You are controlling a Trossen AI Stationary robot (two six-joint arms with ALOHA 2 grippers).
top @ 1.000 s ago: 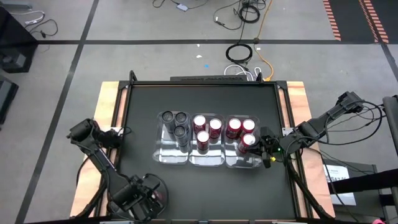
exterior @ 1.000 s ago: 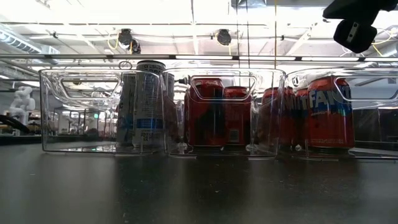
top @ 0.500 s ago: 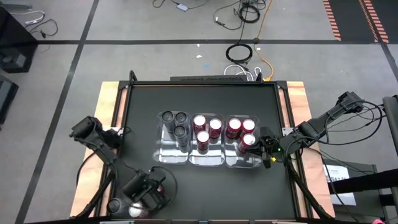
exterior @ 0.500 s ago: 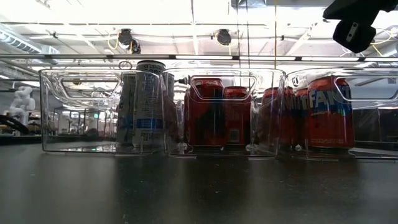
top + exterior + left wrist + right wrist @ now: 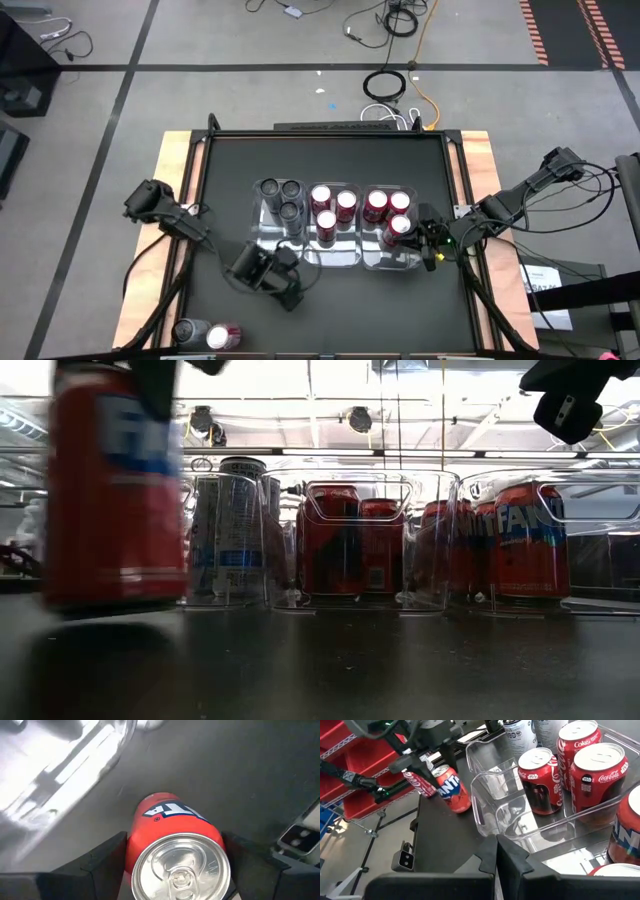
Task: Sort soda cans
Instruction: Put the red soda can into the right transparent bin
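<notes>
My left gripper point(image 5: 275, 275) hangs just before the near end of the left clear tray point(image 5: 262, 250), shut on a red Fanta can point(image 5: 175, 850), which stands large at the left of the low view point(image 5: 115, 490). Three clear trays stand side by side. The left one holds dark silver cans point(image 5: 285, 195), the middle one red Coke cans point(image 5: 330, 208), the right one red Fanta cans point(image 5: 385, 210). My right gripper point(image 5: 432, 250) hovers shut by the right tray's near right corner, holding nothing. My left gripper pinches the Fanta can's side wall just under its silver top point(image 5: 131, 851) between its two fingers point(image 5: 107, 862), one on each side. The fingers come from above, pointing steeply down. The can hangs upright below them, and in the low view its base looks just clear of the table.
A silver can point(image 5: 190, 330) and a red can point(image 5: 222, 337) stand at the table's near left corner. Bare black table point(image 5: 340, 310) lies between the trays and the near edge. The near ends of the trays hold no cans.
My left gripper has swung from the near left corner toward the trays, rightward and away from the near edge, carrying the Fanta can upright. The can has come into the low view. The two cans at the corner are uncovered.
</notes>
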